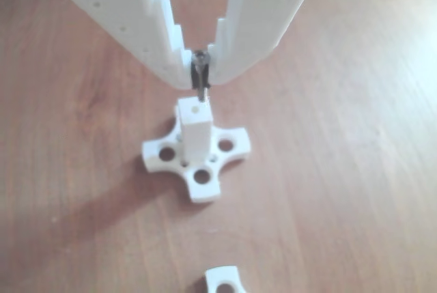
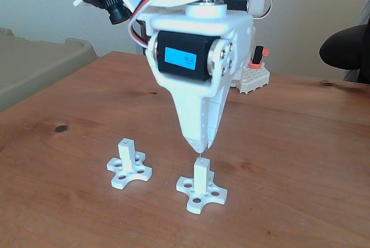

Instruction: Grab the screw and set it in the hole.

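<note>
While the claw [image 1: 199,69] pinched the screw [image 1: 199,82], we saw its long axis upright, tip down just above the hole [image 1: 196,109] in the post [image 2: 200,174] near the table's [image 2: 300,161] front edge; the arm hung steeply downward.

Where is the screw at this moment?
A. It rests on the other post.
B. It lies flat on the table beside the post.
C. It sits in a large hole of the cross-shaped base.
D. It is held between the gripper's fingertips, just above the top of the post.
D: the screw hangs pinched in the gripper, directly above the post with the hole.
</note>
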Robot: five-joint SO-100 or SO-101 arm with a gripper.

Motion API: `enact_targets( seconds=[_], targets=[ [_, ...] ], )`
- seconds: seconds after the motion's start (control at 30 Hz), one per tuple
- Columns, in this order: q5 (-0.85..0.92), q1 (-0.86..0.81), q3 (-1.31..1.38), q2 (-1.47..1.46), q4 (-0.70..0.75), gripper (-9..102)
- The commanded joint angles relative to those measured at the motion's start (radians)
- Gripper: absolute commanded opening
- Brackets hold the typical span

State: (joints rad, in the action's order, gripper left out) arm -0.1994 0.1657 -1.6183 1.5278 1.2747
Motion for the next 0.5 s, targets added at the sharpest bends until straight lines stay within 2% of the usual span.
enact_targets(
  seconds=[0.0,0.47],
  targets=[
    [-0.012,0.009,0.008,0.075,-0.011,-4],
    [-0.012,0.009,0.000,0.051,-0.021,-4]
  ],
)
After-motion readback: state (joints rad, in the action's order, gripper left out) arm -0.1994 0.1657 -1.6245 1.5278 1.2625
